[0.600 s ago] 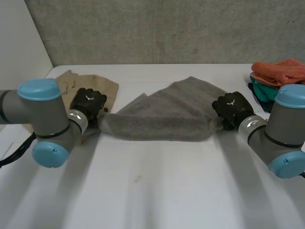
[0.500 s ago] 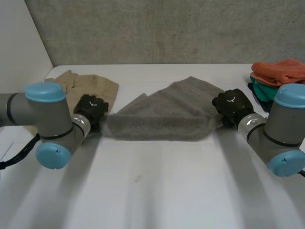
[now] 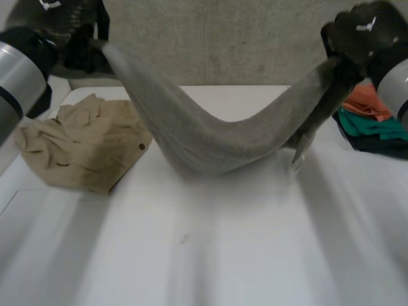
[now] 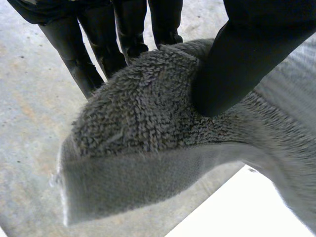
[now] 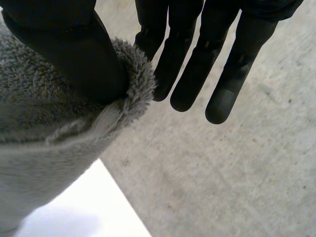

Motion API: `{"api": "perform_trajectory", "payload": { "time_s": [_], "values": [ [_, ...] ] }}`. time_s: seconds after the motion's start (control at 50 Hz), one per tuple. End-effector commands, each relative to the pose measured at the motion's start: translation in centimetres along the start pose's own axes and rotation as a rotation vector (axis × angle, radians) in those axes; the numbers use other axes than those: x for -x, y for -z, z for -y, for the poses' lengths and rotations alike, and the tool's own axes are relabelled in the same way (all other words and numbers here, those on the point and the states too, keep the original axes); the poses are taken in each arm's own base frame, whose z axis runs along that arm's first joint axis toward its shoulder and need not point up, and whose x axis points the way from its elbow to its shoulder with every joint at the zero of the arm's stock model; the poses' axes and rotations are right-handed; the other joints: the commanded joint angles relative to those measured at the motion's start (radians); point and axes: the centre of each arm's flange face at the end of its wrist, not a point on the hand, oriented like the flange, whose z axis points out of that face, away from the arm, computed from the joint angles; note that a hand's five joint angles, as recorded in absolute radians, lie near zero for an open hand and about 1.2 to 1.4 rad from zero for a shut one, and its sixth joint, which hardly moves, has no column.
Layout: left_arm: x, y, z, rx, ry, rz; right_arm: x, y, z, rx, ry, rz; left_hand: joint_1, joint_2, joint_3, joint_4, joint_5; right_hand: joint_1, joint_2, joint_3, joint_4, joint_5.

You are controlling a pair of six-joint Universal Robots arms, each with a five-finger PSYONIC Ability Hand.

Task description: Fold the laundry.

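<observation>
Mid-lift, early in the fold: holding the grey towel (image 3: 217,137) up off the worktop (image 3: 210,255) by its two ends, with the middle sagging in a deep curve down to the surface; cannot tell whether touching it or hanging just above.

Pinching one end in the left hand (image 3: 64,32), raised high at the left. Seen in the left wrist view: thumb pressed into the pile, clamping a bunched corner against the fingers (image 4: 98,54) behind it. Pinching the other end in the right hand (image 3: 363,32), raised about as high at the right. Seen in the right wrist view: thumb nipping only the towel's edge against the nearest finger, with the other fingers (image 5: 232,74) straight and free beyond the cloth.

Probably opening the towel out before laying it flat. Next, likely: drawing the ends apart to take out the sag, then lowering evenly onto the bare middle of the worktop. Calls for level hands and a firm pinch on both sides; looks shallow at the right, so could slip under tension.

Nearby: a crumpled tan garment (image 3: 89,143) on the worktop at the left, just beside the hanging belly of the towel. At the right, an orange cloth (image 3: 363,99) on a teal cloth (image 3: 373,124), near a loose corner dangling below the right hand. Worth keeping the towel between the two piles to avoid dragging or covering either
</observation>
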Motion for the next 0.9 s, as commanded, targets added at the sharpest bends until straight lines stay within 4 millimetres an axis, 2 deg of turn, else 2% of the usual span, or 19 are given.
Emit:
{"api": "perform_trajectory", "payload": {
  "time_s": [0.02,0.08,0.1,0.16,0.18,0.3,0.34,0.4,0.46,0.48,0.54,0.62,0.7,0.78,0.8,0.86,0.9],
  "values": [
    [0.9,-3.3,-3.8,0.140,0.003,0.013,1.2,-1.9,0.0,0.019,-0.021,0.042,0.228,0.201,0.206,0.199,0.244,0.260,0.211,0.206,0.199,0.224],
    [0.5,-4.6,-6.4,0.204,0.010,0.002,2.4,-3.0,-1.3,0.049,-0.025,0.053,0.228,0.201,0.206,0.199,0.244,0.260,0.211,0.206,0.199,0.224],
    [0.3,-5.4,-8.2,0.243,0.012,-0.005,3.3,-3.7,-2.3,0.074,-0.031,0.052,0.228,0.201,0.206,0.199,0.244,0.260,0.211,0.206,0.199,0.224],
    [-0.1,-6.6,-10.8,0.291,0.011,-0.013,4.4,-5.0,-4.0,0.103,-0.028,0.039,0.228,0.201,0.206,0.199,0.244,0.260,0.211,0.206,0.199,0.224],
    [-0.4,-7.5,-12.6,0.318,0.010,-0.018,5.5,-5.8,-5.3,0.120,-0.025,0.032,0.228,0.201,0.206,0.199,0.244,0.260,0.211,0.206,0.199,0.224],
    [-1.4,-9.7,-18.4,0.402,-0.018,-0.026,10.3,-7.7,-9.4,0.138,0.006,0.042,0.228,0.201,0.206,0.199,0.244,0.260,0.211,0.206,0.199,0.224],
    [-1.9,-10.5,-20.7,0.426,-0.045,-0.024,12.1,-8.2,-10.8,0.133,0.016,0.041,0.030,0.002,0.008,0.000,0.046,0.260,0.211,0.206,0.199,0.224],
    [-2.0,-11.2,-22.1,0.447,-0.094,-0.002,13.8,-8.4,-11.6,0.111,0.025,0.024,-0.284,-0.311,-0.306,-0.313,-0.268,0.260,0.211,0.206,0.199,0.224],
    [-1.9,-11.6,-22.1,0.441,-0.119,0.012,14.6,-8.5,-11.6,0.097,0.035,0.001,-0.592,-0.620,-0.614,-0.622,-0.576,0.260,0.211,0.206,0.199,0.224],
    [-1.9,-11.7,-21.6,0.426,-0.124,0.011,14.8,-8.6,-11.5,0.089,0.045,-0.021,-0.817,-0.845,-0.839,-0.847,-0.801,0.260,0.211,0.206,0.199,0.224],
    [-1.7,-11.7,-20.3,0.401,-0.123,0.002,14.8,-8.6,-11.5,0.090,0.064,-0.047,-0.993,-1.021,-1.016,-1.023,-0.977,0.260,0.211,0.206,0.199,0.224],
    [-1.6,-10.8,-18.1,0.378,-0.117,-0.027,14.8,-8.4,-11.5,0.103,0.098,-0.061,-0.993,-1.021,-1.016,-1.023,-0.977,0.260,0.211,0.206,0.199,0.224],
    [-2.2,-9.0,-15.9,0.353,-0.111,-0.089,14.4,-8.1,-11.3,0.116,0.110,-0.058,-0.993,-1.021,-1.016,-1.023,-0.977,0.260,0.211,0.206,0.199,0.224],
    [-4.1,-5.7,-14.6,0.370,-0.102,-0.184,14.0,-7.6,-11.2,0.136,0.116,-0.045,-0.993,-1.021,-1.016,-1.023,-0.977,0.260,0.211,0.206,0.199,0.224],
    [-5.0,-4.2,-14.2,0.385,-0.093,-0.221,13.9,-7.3,-11.1,0.143,0.114,-0.038,-0.993,-1.021,-1.016,-1.023,-0.977,0.260,0.211,0.206,0.199,0.224],
    [-6.4,-1.7,-14.0,0.415,-0.079,-0.276,13.6,-6.9,-11.0,0.157,0.116,-0.028,-0.913,-0.941,-0.936,-0.943,-0.898,0.260,0.211,0.206,0.199,0.224],
    [-7.8,0.6,-14.1,0.448,-0.050,-0.331,13.4,-6.4,-11.0,0.174,0.118,-0.010,-0.814,-0.842,-0.836,-0.844,-0.798,0.260,0.211,0.206,0.199,0.224]
  ]
}}
